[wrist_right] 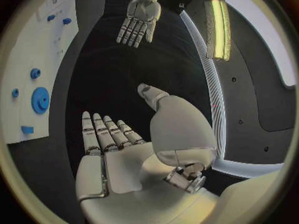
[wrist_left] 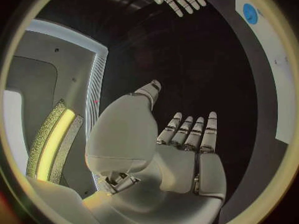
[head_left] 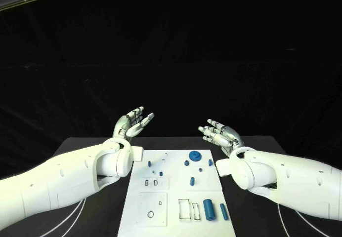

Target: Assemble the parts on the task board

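Note:
The white task board (head_left: 178, 197) lies in the middle of the black table, and its edge also shows as the board (wrist_left: 274, 59) and the board (wrist_right: 37, 45) in the wrist views. Small blue parts sit on it: a gear (head_left: 193, 156), a thick cylinder (head_left: 209, 209), a thin pin (head_left: 224, 212) and several small pegs. The gear (wrist_right: 40, 100) also appears from the right wrist. My left hand (head_left: 134, 122) is raised beyond the board's far left corner, fingers apart, holding nothing. My right hand (head_left: 221, 133) is raised beyond the far right corner, fingers spread and empty.
Black table surface (head_left: 93, 217) flanks the board on both sides. My two white forearms lie along the board's left and right edges. A dark backdrop stands behind the table. White curved lines run on the table near the front corners.

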You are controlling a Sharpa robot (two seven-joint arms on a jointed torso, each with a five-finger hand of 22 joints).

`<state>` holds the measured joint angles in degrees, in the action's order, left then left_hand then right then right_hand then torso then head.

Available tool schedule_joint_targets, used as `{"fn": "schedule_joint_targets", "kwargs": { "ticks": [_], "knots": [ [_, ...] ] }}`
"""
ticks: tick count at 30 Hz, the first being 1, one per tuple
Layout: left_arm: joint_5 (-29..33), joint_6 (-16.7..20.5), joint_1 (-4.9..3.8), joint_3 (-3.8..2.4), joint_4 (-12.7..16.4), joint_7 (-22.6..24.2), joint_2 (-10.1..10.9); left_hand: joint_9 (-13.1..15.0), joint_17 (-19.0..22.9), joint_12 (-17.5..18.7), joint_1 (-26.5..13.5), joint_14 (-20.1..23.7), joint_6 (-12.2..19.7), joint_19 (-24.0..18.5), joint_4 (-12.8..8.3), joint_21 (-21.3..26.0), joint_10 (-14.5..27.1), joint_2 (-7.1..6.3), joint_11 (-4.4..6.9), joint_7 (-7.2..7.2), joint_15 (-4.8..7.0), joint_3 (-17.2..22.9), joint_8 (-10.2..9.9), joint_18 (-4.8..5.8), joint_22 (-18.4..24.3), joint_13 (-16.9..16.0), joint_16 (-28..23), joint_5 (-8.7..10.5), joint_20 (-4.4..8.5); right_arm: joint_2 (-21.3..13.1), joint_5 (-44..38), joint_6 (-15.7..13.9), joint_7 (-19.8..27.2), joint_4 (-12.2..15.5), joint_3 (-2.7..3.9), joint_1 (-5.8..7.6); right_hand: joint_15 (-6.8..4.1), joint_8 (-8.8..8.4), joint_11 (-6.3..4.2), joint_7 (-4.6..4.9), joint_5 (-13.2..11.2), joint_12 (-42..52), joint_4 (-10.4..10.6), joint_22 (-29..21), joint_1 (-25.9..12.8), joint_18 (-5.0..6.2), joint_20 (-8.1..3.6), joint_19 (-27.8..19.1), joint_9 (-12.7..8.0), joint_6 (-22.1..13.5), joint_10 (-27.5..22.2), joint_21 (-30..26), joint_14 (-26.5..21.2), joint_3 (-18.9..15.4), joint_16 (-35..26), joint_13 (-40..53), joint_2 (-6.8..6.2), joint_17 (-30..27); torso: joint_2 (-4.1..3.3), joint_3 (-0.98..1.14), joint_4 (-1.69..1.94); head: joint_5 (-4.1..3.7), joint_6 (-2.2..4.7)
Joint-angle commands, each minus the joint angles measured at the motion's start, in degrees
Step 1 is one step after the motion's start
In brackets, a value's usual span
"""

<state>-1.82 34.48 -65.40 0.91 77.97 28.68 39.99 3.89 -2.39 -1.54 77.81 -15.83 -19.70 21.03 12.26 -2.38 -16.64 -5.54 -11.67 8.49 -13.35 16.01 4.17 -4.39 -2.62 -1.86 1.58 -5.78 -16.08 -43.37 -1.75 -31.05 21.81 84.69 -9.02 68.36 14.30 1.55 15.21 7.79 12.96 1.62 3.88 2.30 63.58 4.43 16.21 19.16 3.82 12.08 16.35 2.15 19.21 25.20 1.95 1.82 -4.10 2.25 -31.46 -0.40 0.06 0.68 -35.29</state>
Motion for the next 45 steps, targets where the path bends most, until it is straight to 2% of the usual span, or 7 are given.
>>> {"fn": "schedule_joint_targets", "kwargs": {
  "ticks": [1,6,7,24,28,34,45],
  "knots": [
    [-1.6,-4.3,-0.10,0.00,-0.1,0.6,-0.2,0.3,-0.1,-0.4,3.0,-0.9,-1.4,0.9,0.4,-0.4,-1.2,-0.09,-0.23,5.57,-0.41,0.8,0.4,-1.30,-0.2,-0.2,0.4,-0.56,-0.52,0.2,-3.0,9.7,-4.1,-0.6,-0.66,0.78,0.40,0.71,0.35,9.43,0.9,0.6,-1.1,0.5,3.6,1.33,0.47,2.7,0.6,2.6,3.3,1.0,3.4,1.4,0.8,0.4,-0.12,0.5,-0.01,0.00,0.00,0.00,0.01],
    [-1.6,-4.3,-0.10,0.00,-0.1,0.6,-0.2,0.3,-0.1,-0.5,3.2,-1.1,-1.9,0.9,0.5,-0.5,-1.7,0.10,-0.39,5.67,-0.35,0.8,0.5,-1.37,-0.2,-0.2,0.5,-0.53,-0.55,0.3,-3.4,11.5,-5.0,-1.1,-1.45,1.50,-0.32,2.17,0.06,9.31,0.7,1.3,-3.3,1.1,6.2,2.11,0.42,7.3,1.9,8.4,11.0,2.5,11.5,2.1,2.3,0.9,-0.63,1.6,-0.01,0.00,0.00,0.00,0.01],
    [-0.7,-4.9,-0.08,0.02,1.6,1.2,2.2,0.3,-0.1,-0.5,3.2,-1.1,-2.0,0.9,0.5,-0.5,-1.8,0.13,-0.42,5.69,-0.34,0.8,0.5,-1.39,-0.2,-0.2,0.5,-0.53,-0.55,-0.5,-12.8,6.4,-1.0,-2.3,-1.44,2.05,-0.50,2.49,-0.06,9.30,0.6,1.4,-3.6,1.1,6.6,2.29,0.40,7.9,2.1,9.6,12.6,2.7,13.5,2.2,2.7,0.9,-0.75,1.9,-0.30,-0.39,-0.46,0.01,-0.95],
    [-1.2,-6.1,-0.61,-0.04,5.4,1.7,5.7,0.8,-0.4,-0.8,4.2,-2.8,-4.7,1.2,0.3,-0.8,-4.4,0.32,-0.16,5.41,-0.50,0.8,1.1,-1.47,-0.3,-0.4,0.8,-0.47,-0.67,-1.4,-24.4,6.0,-3.3,-2.9,-1.24,4.64,-2.56,5.51,-1.62,8.59,-0.7,2.4,-6.2,2.2,10.7,4.50,0.34,19.9,4.4,22.2,32.0,6.4,29.3,3.0,4.8,1.9,-2.04,3.5,-3.43,-0.48,0.08,-0.48,-0.97],
    [-1.5,-6.2,-0.75,-0.19,7.7,2.1,7.4,1.3,-2.1,-1.1,5.8,-14.0,-8.2,7.5,-0.5,-2.9,-8.5,0.40,-1.25,6.31,-0.54,2.2,1.9,-1.47,-1.3,-0.7,3.5,-0.96,-0.64,-1.4,-33.6,7.6,-5.1,-3.6,-1.16,5.51,-4.18,7.84,-2.84,7.81,-0.9,3.4,-6.7,3.4,11.9,5.94,-0.07,27.3,6.0,31.0,37.4,9.9,34.0,3.6,6.5,2.0,-2.52,4.2,-4.32,-0.63,0.32,-0.79,-0.99],
    [-2.5,-7.4,-0.89,-0.43,11.4,2.4,9.8,2.7,-6.8,-4.0,6.4,-33.9,-17.1,20.9,-2.3,-8.7,-28.5,-2.61,-1.62,6.51,2.55,4.9,4.1,-4.83,-3.7,-2.0,11.5,-0.89,-0.44,-1.1,-51.7,12.6,-9.8,-4.7,-0.91,6.59,-5.32,8.03,-3.36,7.36,-3.1,2.0,-6.2,4.2,12.3,5.94,-1.33,31.3,5.9,34.2,38.4,12.5,38.4,3.0,7.8,1.8,-4.62,5.0,-5.99,-0.86,0.82,-1.65,-0.90],
    [-4.1,-7.8,-1.01,-0.49,15.9,2.2,12.1,4.6,-11.9,-6.2,6.9,-39.6,-28.1,27.9,-3.7,-14.9,-37.7,-3.49,1.11,4.71,5.43,5.7,8.5,-6.16,-6.1,-2.1,17.1,-0.49,1.23,0.3,-72.8,14.5,-17.7,-4.9,-0.80,7.01,-12.38,11.42,-8.22,3.59,-3.1,4.3,-4.1,14.3,14.0,5.83,-8.62,44.2,6.2,40.8,49.4,30.1,57.8,1.3,23.2,2.3,-7.46,19.6,-8.00,-1.25,1.20,-2.02,-0.09]
  ]
}}
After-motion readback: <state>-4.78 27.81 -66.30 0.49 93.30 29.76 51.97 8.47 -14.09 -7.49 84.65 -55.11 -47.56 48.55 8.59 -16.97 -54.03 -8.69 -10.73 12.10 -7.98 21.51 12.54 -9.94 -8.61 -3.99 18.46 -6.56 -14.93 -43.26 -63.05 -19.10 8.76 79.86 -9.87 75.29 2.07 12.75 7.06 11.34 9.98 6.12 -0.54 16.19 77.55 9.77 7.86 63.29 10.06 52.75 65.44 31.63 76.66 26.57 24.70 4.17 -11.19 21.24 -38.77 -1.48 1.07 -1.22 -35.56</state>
